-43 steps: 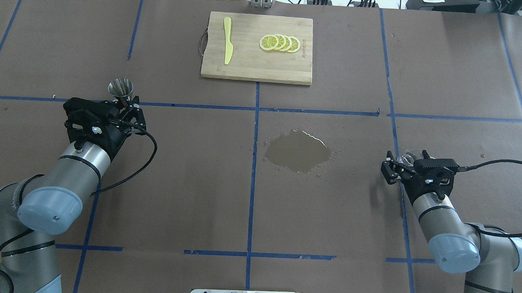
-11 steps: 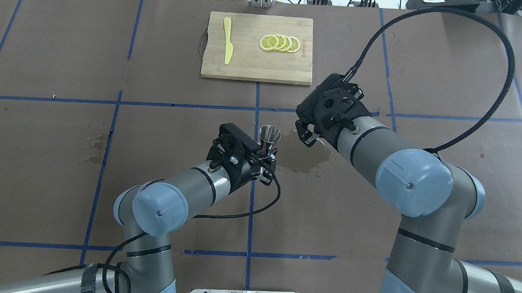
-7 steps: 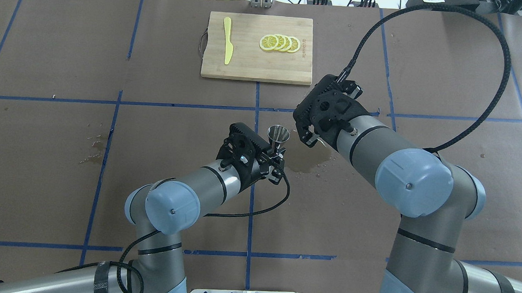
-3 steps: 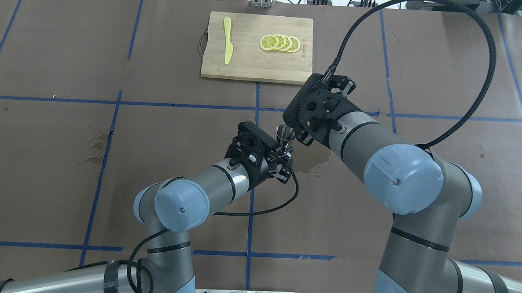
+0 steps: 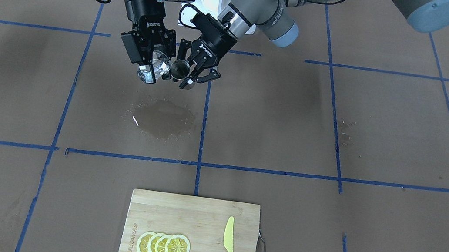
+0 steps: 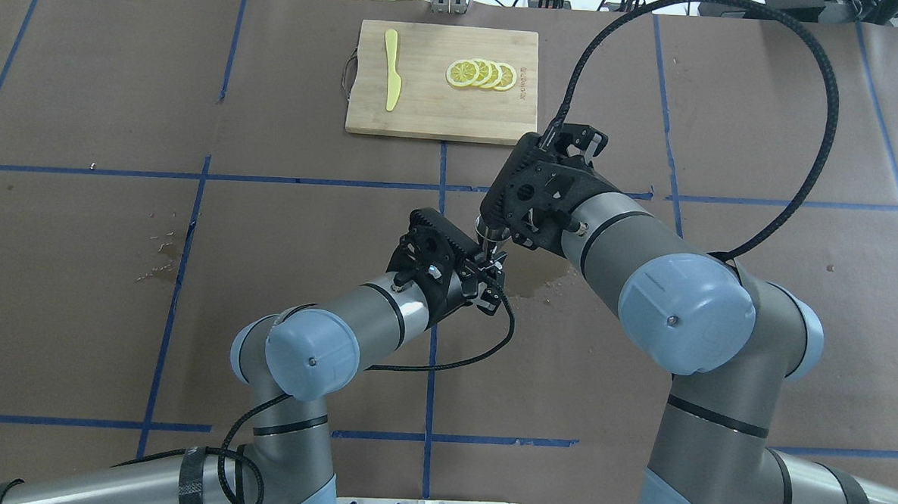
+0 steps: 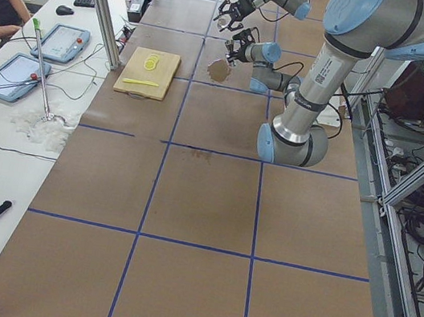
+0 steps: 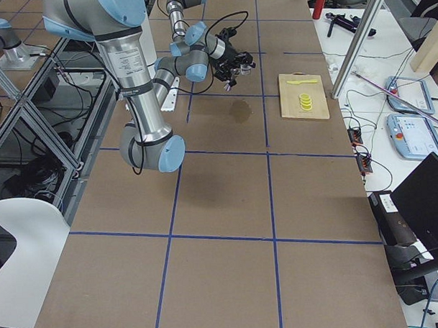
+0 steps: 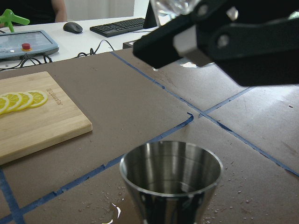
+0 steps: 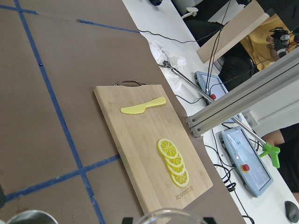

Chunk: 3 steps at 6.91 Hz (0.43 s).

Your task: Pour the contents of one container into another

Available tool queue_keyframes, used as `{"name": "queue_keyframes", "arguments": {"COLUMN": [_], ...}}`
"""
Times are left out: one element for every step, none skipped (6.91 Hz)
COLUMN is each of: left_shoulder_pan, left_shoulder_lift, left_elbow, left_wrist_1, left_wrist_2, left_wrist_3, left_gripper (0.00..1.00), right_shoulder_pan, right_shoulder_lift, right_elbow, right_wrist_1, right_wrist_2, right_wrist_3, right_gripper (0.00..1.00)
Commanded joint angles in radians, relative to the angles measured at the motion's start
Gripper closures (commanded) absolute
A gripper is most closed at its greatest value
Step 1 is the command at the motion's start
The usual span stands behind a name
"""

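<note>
Front-facing view: the right end effector (image 5: 153,70) pinches a clear glass (image 5: 157,63) just beside, at 9 o'clock of, the steel cup (image 5: 179,69), itself pinched by the left end effector (image 5: 189,73). Both hang above the counter (image 5: 340,116), with a wet patch (image 5: 162,115) at 6 o'clock. Overhead view: a cutting board (image 6: 425,107) lies at 12 o'clock. Left wrist view: the cup stands upright, the glass above its far rim.

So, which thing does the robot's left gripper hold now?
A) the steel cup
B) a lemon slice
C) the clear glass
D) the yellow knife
A: the left gripper is shut on the steel cup, seen close in the left wrist view; the right gripper holds the clear glass.
</note>
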Motion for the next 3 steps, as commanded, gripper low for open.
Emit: {"name": "queue_keyframes", "arguments": {"left_shoulder_pan": [0.000,0.000,0.000], "left_shoulder_lift": [0.000,0.000,0.000], "left_elbow": [0.000,0.000,0.000], "left_wrist_1": [-0.008,-0.008,-0.008], "left_wrist_2": [0.000,0.000,0.000], "left_wrist_3": [0.000,0.000,0.000], "left_gripper": [1.00,1.00,1.00], "right_shoulder_pan": [-0.037,-0.037,-0.055], "right_shoulder_lift": [0.001,0.001,-0.001], "right_elbow": [-0.002,0.002,0.002], "right_wrist_1": [-0.001,-0.001,-0.001], "right_wrist_2": [-0.053,-0.058,-0.093], "right_wrist_3": [-0.033,-0.046,-0.075], "right_gripper": [1.00,1.00,1.00]}}
